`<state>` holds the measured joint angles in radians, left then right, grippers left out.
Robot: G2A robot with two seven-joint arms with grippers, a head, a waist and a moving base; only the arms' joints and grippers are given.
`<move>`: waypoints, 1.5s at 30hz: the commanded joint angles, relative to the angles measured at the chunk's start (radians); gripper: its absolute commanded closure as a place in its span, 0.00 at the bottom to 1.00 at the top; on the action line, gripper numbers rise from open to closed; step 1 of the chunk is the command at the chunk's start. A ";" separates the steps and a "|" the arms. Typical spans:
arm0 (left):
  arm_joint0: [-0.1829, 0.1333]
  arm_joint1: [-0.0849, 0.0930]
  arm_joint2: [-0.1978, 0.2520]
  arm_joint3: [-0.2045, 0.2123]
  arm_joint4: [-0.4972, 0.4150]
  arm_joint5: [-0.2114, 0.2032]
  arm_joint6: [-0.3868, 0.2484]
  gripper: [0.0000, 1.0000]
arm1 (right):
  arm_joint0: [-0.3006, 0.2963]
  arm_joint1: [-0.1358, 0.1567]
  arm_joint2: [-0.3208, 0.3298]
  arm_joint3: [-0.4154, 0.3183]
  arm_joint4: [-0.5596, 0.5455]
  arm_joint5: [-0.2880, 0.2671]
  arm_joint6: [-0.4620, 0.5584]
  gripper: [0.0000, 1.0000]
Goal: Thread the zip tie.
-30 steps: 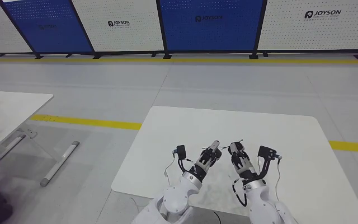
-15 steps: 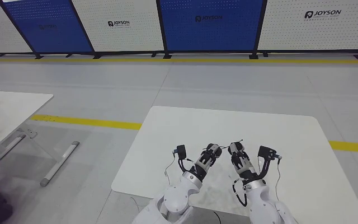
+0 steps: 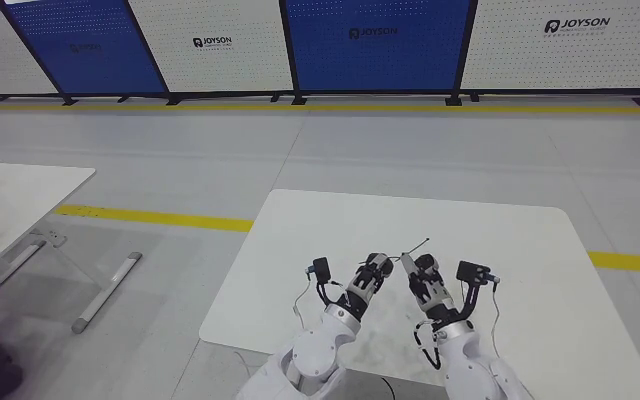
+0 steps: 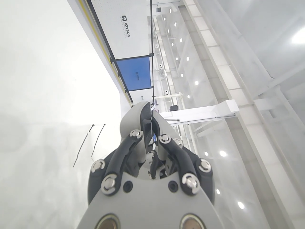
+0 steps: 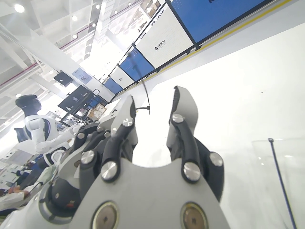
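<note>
- Clearly the zip tie [image 4: 150, 36] is a light, thin, springy strap. My left gripper [image 4: 151, 114] pinches it between the fingertips, above the table [image 3: 500, 230], and the long end stands free in the air.
- Its head [image 5: 148, 107] looks like the stiffest part. I judge a hold just beside it steadies things best, since the free end will whip.
- My right gripper [image 5: 153, 94] hangs with jaws apart, near that head.
- Two spare ties [image 4: 83, 144] lie on the table.
</note>
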<state>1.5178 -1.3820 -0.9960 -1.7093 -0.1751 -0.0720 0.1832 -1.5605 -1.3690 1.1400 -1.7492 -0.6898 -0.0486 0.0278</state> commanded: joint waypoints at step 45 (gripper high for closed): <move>0.023 -0.007 -0.018 -0.028 0.005 -0.027 0.041 1.00 | 0.082 0.011 -0.027 0.069 -0.326 0.044 0.098 0.55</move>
<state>1.5424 -1.3887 -1.0150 -1.7400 -0.1777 -0.1009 0.2210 -1.4788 -1.3582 1.1155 -1.6804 -1.0167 -0.0024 0.1239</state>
